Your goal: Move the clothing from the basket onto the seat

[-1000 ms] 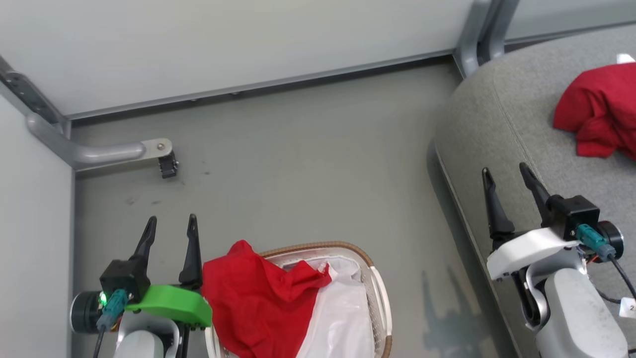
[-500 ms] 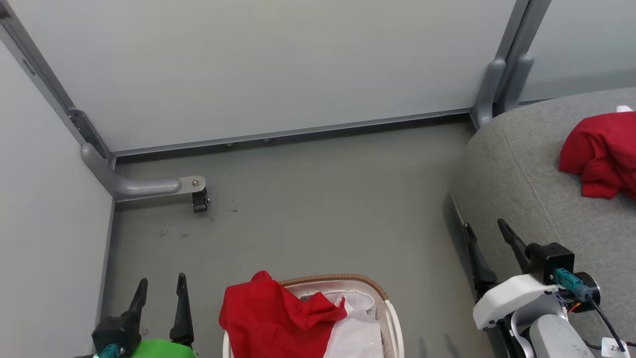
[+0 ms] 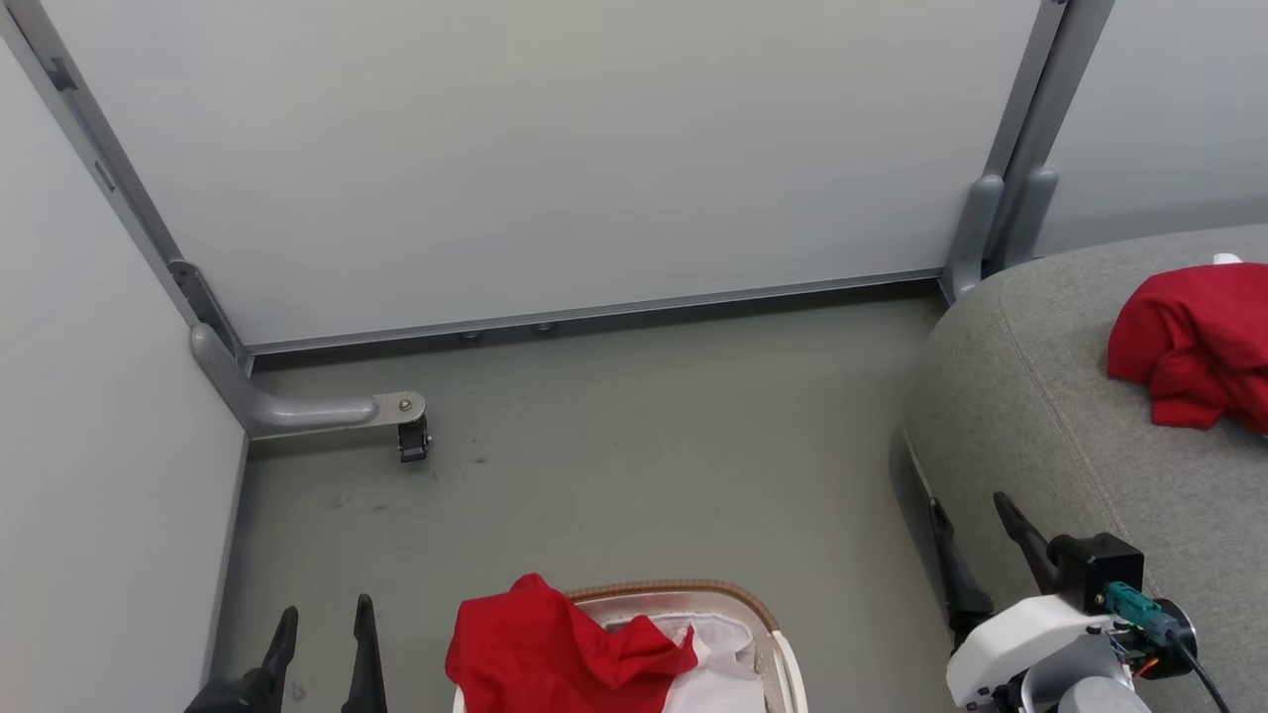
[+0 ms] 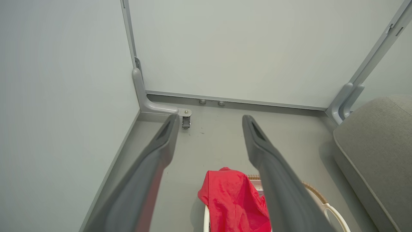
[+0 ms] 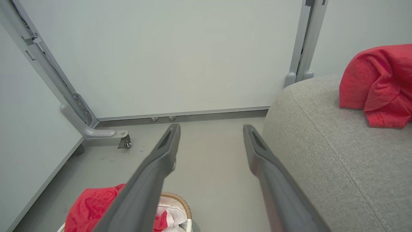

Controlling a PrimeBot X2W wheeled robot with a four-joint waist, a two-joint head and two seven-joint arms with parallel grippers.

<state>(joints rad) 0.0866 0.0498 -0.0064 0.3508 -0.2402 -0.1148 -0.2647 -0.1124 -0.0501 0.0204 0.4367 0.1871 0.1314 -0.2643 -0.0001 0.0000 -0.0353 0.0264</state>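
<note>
A piece of red clothing (image 3: 555, 649) drapes over the left rim of the white basket (image 3: 763, 619) at the bottom of the head view; the left wrist view shows this clothing (image 4: 233, 199) and basket (image 4: 333, 214) too. Another piece of red clothing (image 3: 1194, 342) lies bunched on the grey seat (image 3: 1050, 396) at the right, also clothing (image 5: 378, 83) on the seat (image 5: 322, 145) in the right wrist view. My left gripper (image 3: 324, 619) is open and empty, left of the basket. My right gripper (image 3: 976, 515) is open and empty at the seat's left edge.
Pale partition panels (image 3: 555, 149) close off the back and left. A grey bracket with a small caster (image 3: 411, 441) juts onto the floor at the back left. Grey floor (image 3: 644, 446) lies between the basket, the panels and the seat.
The head camera has tilted up, so everything sits lower in the picture. Both grippers stay open and empty; the clothing has not moved.
</note>
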